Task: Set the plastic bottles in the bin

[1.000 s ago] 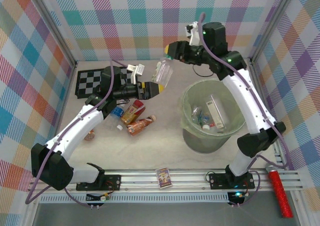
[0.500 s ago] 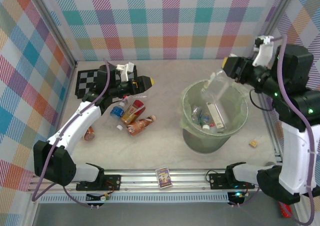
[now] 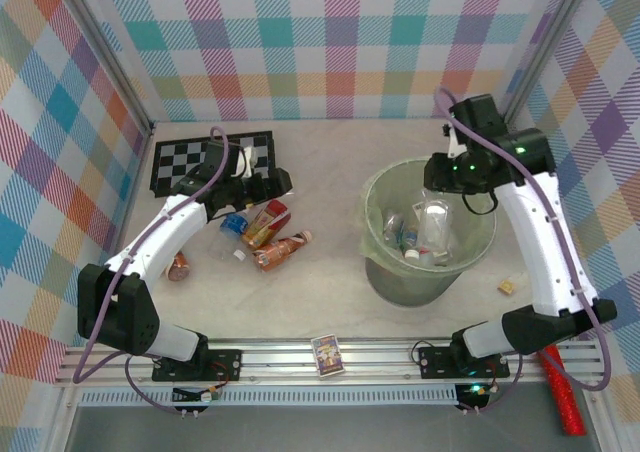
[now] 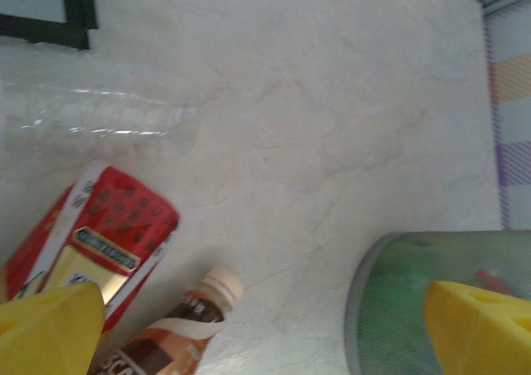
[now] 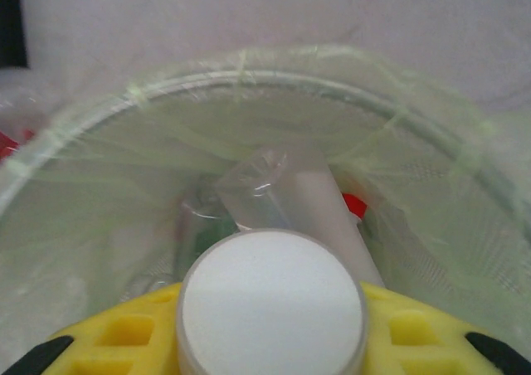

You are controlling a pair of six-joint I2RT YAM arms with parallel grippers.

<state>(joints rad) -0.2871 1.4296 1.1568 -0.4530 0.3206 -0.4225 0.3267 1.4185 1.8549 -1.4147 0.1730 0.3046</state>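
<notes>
Hanging over bin (image 5: pixel 274 78), right end effector (image 5: pixel 271 346) grips clear bottle (image 5: pixel 270 296).

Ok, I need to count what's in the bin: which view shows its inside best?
Top external: it looks down into the bin, contents visible. Right wrist sees the far rim and liner, but the clear bottle between its fingers blocks the middle. Left wrist catches part of the wall.

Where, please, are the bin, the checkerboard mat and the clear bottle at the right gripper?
bin (image 3: pixel 405 284): top external view, on its near outer wall.
checkerboard mat (image 3: pixel 176 158): top external view, on its left half.
clear bottle (image 5: pixel 270 296): right wrist view, on its round white end.
</notes>
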